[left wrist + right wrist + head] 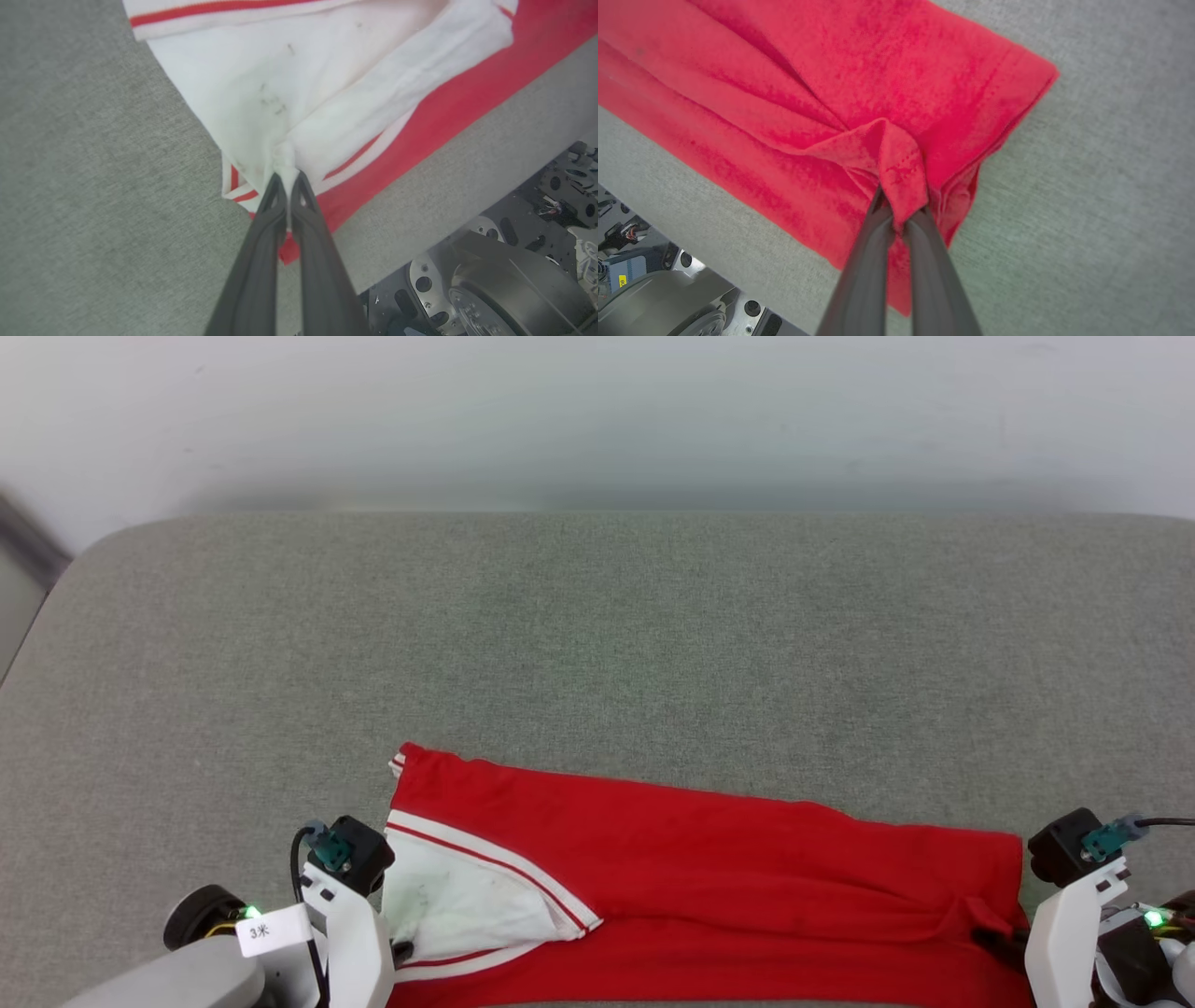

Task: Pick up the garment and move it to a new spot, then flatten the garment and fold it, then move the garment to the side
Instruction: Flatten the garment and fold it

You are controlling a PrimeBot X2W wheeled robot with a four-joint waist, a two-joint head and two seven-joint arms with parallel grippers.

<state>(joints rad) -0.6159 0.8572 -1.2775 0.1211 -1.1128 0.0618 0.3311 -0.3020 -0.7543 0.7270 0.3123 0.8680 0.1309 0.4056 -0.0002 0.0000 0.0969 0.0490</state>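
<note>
Red garment (pixel 709 868) lies folded along the grey surface's (pixel 597 644) near edge, my left claw (pixel 288 179) pinched onto its white sleeve (pixel 261 93), my right claw (pixel 901 210) clamped on its bunched red corner.

We identify this place as a robot test lab rather than a home. The bench (pixel 597 616) is a broad slab covered in plain grey fabric, set against a bare pale wall (pixel 597 420). Below its near edge we see the robot's exposed metal wheel base (pixel 495 289).
</note>
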